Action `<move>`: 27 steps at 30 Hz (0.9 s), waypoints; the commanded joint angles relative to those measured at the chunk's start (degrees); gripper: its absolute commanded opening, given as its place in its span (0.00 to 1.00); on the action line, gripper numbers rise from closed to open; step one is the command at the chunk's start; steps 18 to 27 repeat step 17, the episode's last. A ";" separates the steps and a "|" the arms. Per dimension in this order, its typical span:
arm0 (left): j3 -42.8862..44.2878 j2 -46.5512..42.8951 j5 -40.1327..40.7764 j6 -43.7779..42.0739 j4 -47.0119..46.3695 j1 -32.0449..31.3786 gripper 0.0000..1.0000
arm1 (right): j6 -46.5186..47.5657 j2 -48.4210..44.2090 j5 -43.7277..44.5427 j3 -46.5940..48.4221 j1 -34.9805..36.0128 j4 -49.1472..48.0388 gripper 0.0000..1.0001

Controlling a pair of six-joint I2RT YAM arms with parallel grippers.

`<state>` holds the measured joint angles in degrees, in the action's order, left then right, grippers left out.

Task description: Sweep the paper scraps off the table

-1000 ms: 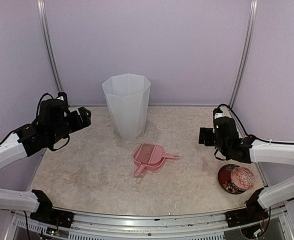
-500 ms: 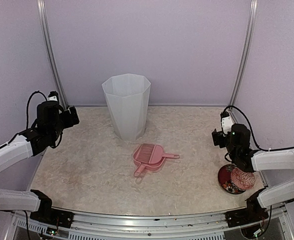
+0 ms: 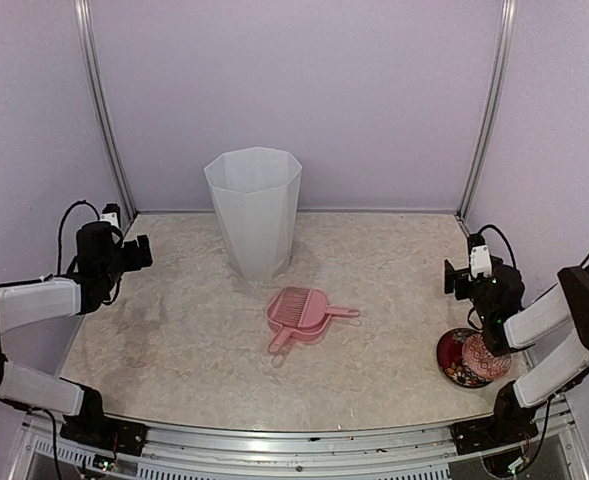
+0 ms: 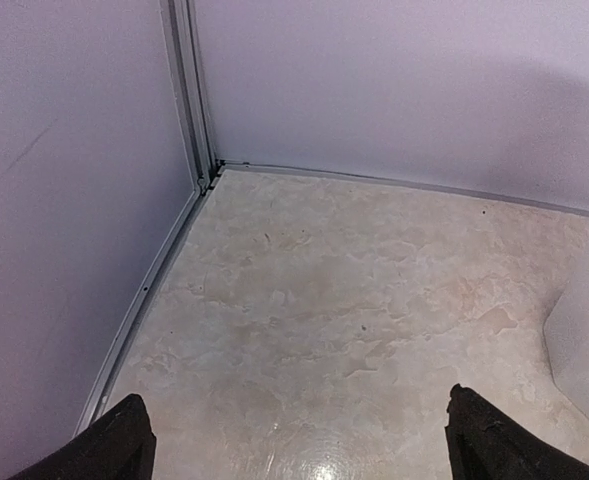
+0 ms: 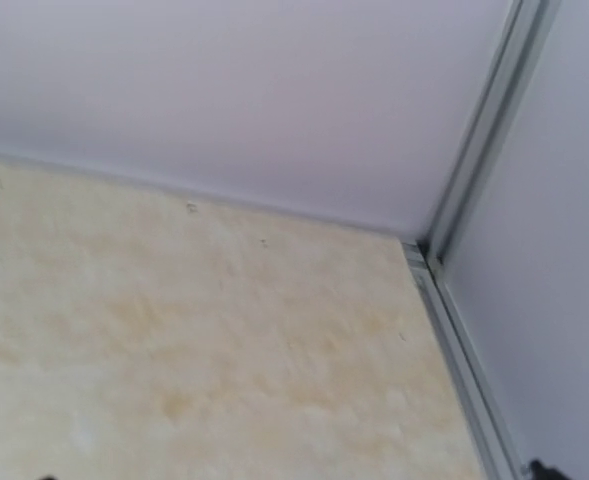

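No paper scraps show in any view. The beige speckled table is bare around a pink dustpan with a pink brush lying in it at the middle. My left gripper is at the far left by the wall, open and empty. In the left wrist view its black fingertips stand wide apart over bare table. My right gripper is at the far right, open and empty, just behind the red dish. In the right wrist view both fingertips just peek in at the bottom.
A tall white faceted bin stands at the back middle. A round red patterned dish sits at the right front, under my right forearm. Lilac walls and metal corner posts ring the table.
Both arms have drawn back outward: the left gripper moved left toward the wall, the right gripper moved right and nearer the dish. The dustpan, bin and dish have not moved.
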<state>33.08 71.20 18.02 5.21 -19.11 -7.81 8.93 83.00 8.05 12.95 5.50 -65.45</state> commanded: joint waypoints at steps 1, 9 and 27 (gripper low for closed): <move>-3.90 3.07 -7.35 -1.02 -12.80 4.13 0.99 | -2.71 8.04 -6.40 -3.91 -1.72 -20.89 1.00; -7.49 8.11 -11.92 -3.43 -23.66 6.27 0.99 | -5.09 7.82 -1.60 -1.90 -2.08 -15.49 1.00; -10.15 11.00 -15.18 -4.03 -33.33 6.45 0.99 | -5.64 7.66 -1.84 -1.16 -2.59 -13.63 1.00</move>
